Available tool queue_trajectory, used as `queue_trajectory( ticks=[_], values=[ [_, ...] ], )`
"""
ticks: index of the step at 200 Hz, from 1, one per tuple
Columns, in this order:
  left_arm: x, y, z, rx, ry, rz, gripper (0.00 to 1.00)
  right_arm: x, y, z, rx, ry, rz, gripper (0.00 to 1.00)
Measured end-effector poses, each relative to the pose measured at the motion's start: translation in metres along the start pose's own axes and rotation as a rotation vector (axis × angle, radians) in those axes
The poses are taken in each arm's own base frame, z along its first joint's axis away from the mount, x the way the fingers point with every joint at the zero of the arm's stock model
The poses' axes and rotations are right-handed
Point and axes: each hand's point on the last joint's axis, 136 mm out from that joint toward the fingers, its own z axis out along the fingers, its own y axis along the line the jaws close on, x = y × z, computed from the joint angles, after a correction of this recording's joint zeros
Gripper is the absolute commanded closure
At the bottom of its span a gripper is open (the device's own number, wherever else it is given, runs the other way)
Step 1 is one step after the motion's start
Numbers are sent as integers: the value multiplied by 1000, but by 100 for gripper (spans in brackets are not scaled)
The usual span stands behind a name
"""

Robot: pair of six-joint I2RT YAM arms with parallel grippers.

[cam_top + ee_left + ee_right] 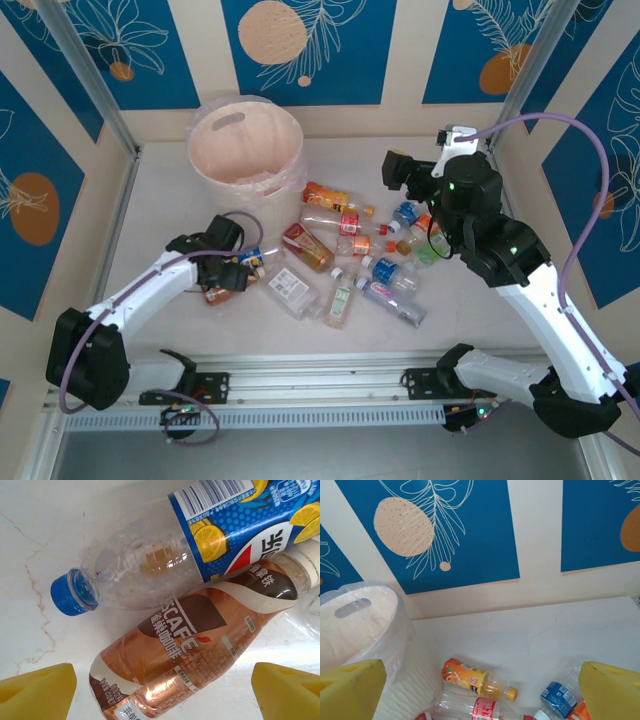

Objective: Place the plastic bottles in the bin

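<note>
- The table (pixel 150 190) is pale and marbled and carries everything.
- The bin (pixel 290 130) stands upright at the far left of the table, with a clear liner folded over its rim.
- The right gripper (pixel 392 170) hangs over the far right, beyond the bottles. Its yellow pads (pixel 350 690) are spread wide with nothing between them.
- The left gripper (pixel 233 272) is low at the left edge of the heap, jaws wide.
- The plastic bottles (pixel 350 250) lie scattered on their sides mid-table, in front and to the right of the bin, all outside it.
- A blue-labelled bottle (pixel 150 560) with a blue cap lies against a brown coffee bottle (pixel 190 645). The brown one lies between the left pads (pixel 37 690), untouched.
- An orange juice bottle (pixel 475 677) lies just beside the bin's wall.
</note>
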Motion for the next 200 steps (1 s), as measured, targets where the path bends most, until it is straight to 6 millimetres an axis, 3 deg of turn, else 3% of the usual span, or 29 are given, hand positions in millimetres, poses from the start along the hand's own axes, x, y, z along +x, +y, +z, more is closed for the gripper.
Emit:
queue_trajectory(
  ticks=[94,137,200],
  values=[
    [11,-11,24,5,75,11,10,15,-8,7,51,41,-22,1],
    [16,-21,29,27,86,1,20,14,-9,7,57,38,-22,1],
    [30,-23,36,8,115,-12,15,14,-9,7,57,38,-22,1]
  ],
)
